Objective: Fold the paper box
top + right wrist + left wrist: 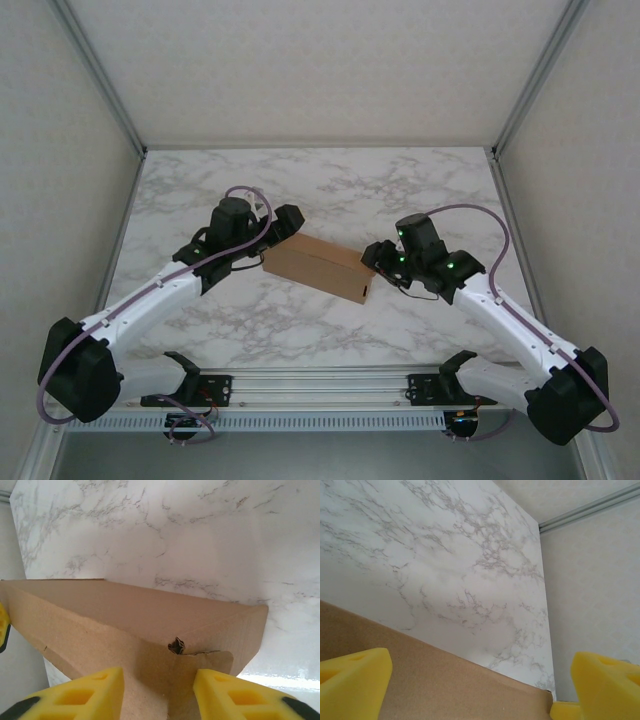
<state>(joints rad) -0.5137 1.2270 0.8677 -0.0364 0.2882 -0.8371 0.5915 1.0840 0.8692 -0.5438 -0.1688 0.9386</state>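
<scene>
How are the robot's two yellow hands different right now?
The left gripper has its fingers wide apart; the right gripper has them closer together. The left gripper is at the paper box's left end. The right gripper is at its right end, with cardboard between its fingers. Both have yellow fingers and are at the box.

The top view looks down from above and behind the arms (pixel 150 295), taking in the whole marble table (pixel 330 180) with the paper box (pixel 318 266) mid-frame. Both wrist views sit close over that box — the left looks across the tabletop toward a wall (pixel 595 580), the right at one box end. All three share box and tabletop.
</scene>
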